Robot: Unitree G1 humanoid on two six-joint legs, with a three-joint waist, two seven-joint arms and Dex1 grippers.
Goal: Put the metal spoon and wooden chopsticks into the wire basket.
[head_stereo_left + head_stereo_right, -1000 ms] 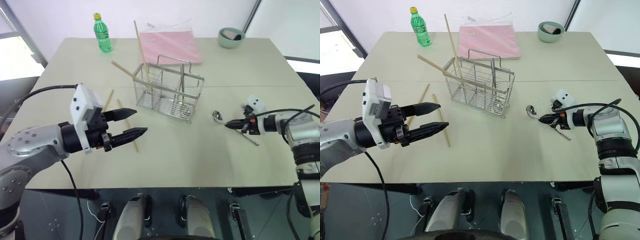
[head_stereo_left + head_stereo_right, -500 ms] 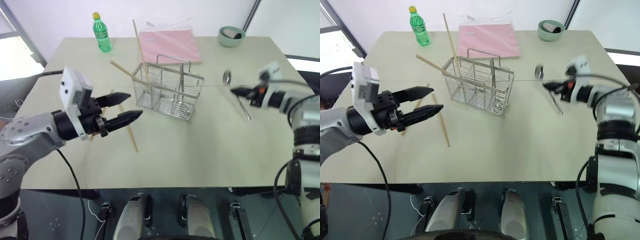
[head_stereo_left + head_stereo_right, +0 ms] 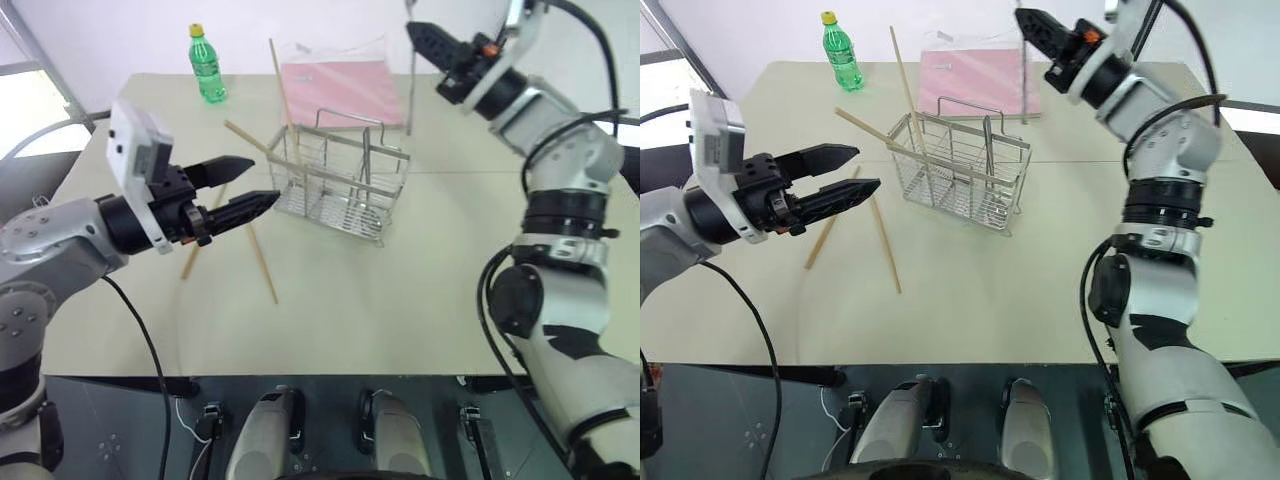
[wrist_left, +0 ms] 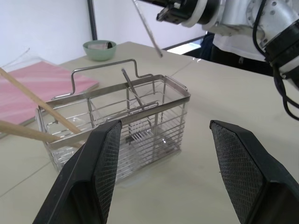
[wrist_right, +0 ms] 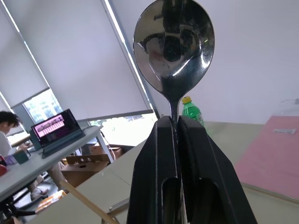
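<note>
My right gripper (image 3: 1030, 20) is raised high beyond the wire basket (image 3: 340, 185) and shut on the metal spoon (image 5: 174, 42). The spoon's bowl points up and its thin handle (image 3: 410, 90) hangs down, clear of the basket's far right end. Two wooden chopsticks (image 3: 279, 85) lean in the basket's left compartment. Two more chopsticks (image 3: 262, 264) lie on the table left of the basket. My left gripper (image 3: 262, 180) is open and level, above those loose sticks and aimed at the basket. A thin metal utensil (image 4: 133, 91) stands inside the basket.
A pink folder (image 3: 340, 90) lies behind the basket, a green bottle (image 3: 207, 68) stands at the table's far left, and a green bowl (image 4: 99, 49) sits at the far right. The near edge of the table (image 3: 400, 310) is bare. A person (image 5: 7, 122) sits at a distant desk.
My right arm swung up and to the left, lifting the spoon off the table to high behind the basket. My left gripper rose slightly and stayed open.
</note>
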